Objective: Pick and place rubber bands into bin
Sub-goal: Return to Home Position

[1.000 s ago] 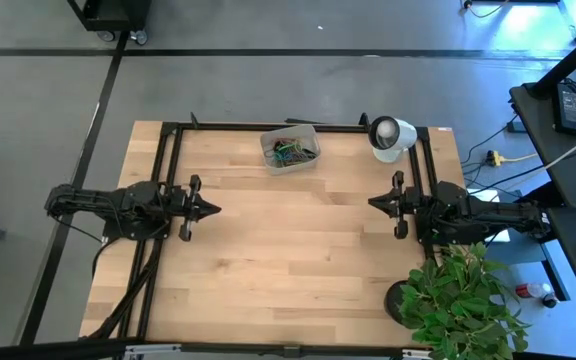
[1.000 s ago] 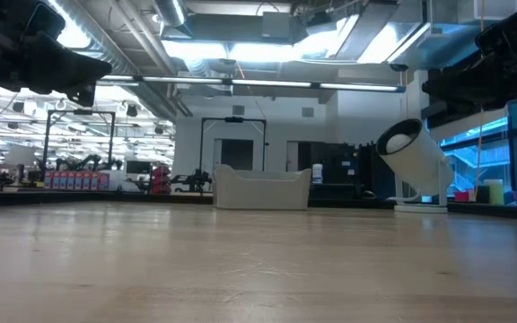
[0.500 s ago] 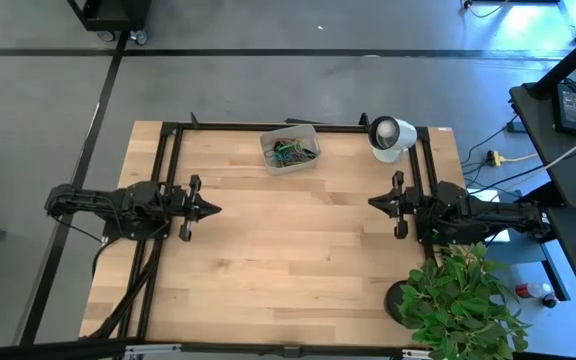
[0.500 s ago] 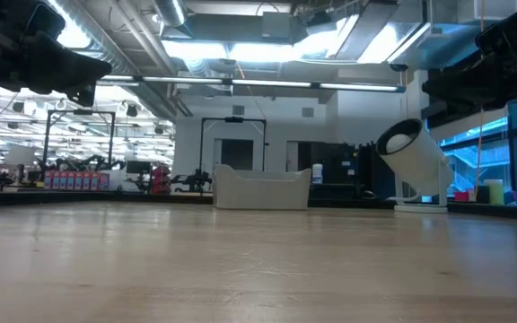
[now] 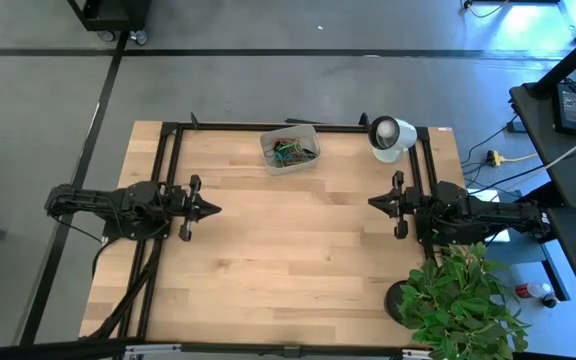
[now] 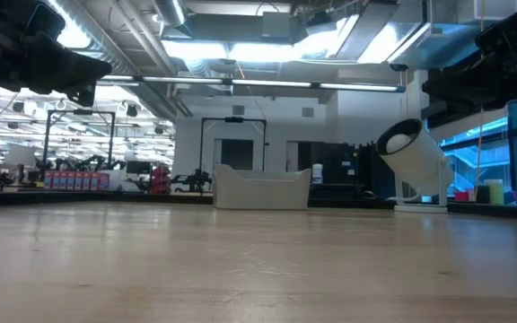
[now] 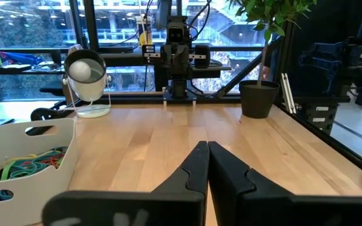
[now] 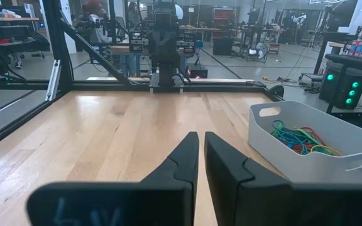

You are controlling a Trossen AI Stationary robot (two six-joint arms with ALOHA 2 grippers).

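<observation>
Left end effector [image 5: 214, 209], right end effector [image 5: 372, 203] closed; rubber bands [image 5: 293, 152] in bin [image 5: 266, 148].

One bin [image 5: 290, 130], many rubber bands [image 5: 294, 152], two arms [image 5: 118, 208] [image 5: 473, 216], one plant [image 5: 463, 300]

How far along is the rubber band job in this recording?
Done: the rubber bands lie heaped in the bin, and no loose band shows on the table. In hand: nothing; the left gripper and right gripper sit shut and empty at opposite sides. Left: apparently nothing more to pick.
</observation>
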